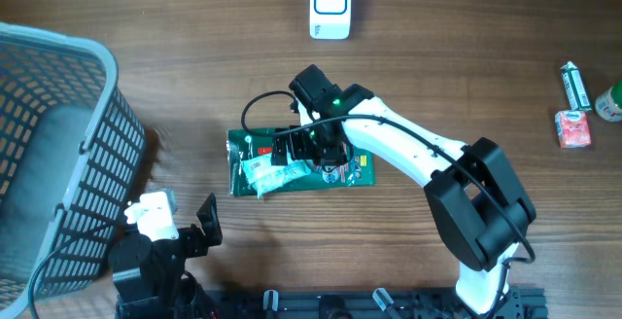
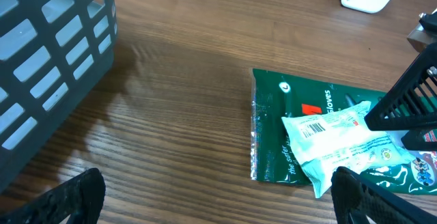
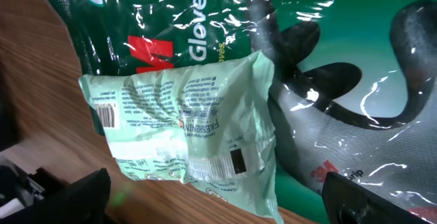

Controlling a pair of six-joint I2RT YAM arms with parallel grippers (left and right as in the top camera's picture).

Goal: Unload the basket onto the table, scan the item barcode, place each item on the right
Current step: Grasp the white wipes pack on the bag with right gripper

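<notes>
Basket (image 1: 58,144) left, left gripper (image 1: 180,224) beside it, jaws wide, empty. Centre: packet (image 1: 277,175) lying on the gloves pack (image 1: 360,173), right gripper (image 3: 218,203) spread wide just over it, gripping nothing. Wrist views catch its barcode (image 3: 107,115), overhead does too; scanner (image 1: 330,6) far, well apart

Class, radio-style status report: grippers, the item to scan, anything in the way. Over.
Both grippers open, empty: left gripper by basket, right gripper over pale green packet. Packet barcode up, lying on gloves pack. Barcode uncovered; white scanner apart.
</notes>
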